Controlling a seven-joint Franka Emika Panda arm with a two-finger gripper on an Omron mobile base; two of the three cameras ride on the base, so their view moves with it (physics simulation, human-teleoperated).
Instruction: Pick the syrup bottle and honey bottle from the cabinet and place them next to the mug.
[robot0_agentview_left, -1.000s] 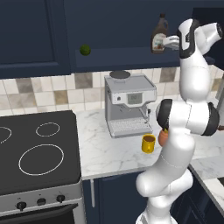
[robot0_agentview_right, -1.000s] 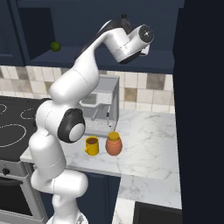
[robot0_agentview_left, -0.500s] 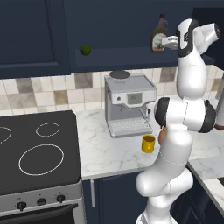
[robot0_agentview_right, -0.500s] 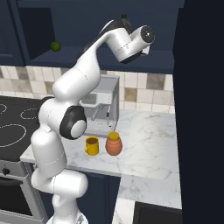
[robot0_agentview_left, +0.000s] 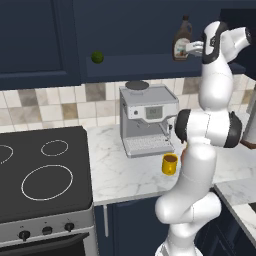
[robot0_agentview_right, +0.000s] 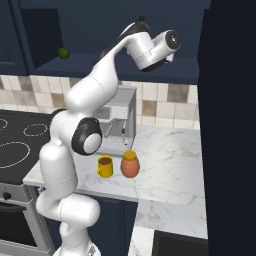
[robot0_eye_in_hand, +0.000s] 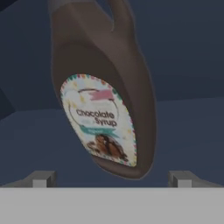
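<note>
- Compared with the frame one second earlier, the white arm's hand has edged closer to the tall dark brown syrup bottle (robot0_agentview_left: 182, 39), which stands unmoved on the shelf of the dark navy wall cabinet (robot0_agentview_left: 135, 30).
- Two-finger gripper (robot0_eye_in_hand: 111, 179): its fingertips (robot0_eye_in_hand: 41, 179) sit wide apart, one at each side of the bottle's base; neither touches it.
- Hidden parts: from the right base camera the hand covers the bottle body, leaving just a dark tip above the arm; the hand camera cuts off the neck and cap.
- Count: one syrup bottle, one squat orange ribbed honey bottle (robot0_agentview_right: 129, 164), one small yellow mug (robot0_agentview_right: 105, 166), one small green round fruit (robot0_agentview_left: 97, 57), one grey coffee machine (robot0_agentview_left: 148, 120).
- Honey bottle and mug stand just beside each other on the white marble counter (robot0_agentview_right: 170, 170).
- Oval pale label reads "Chocolate Syrup"; smaller print is illegible.
</note>
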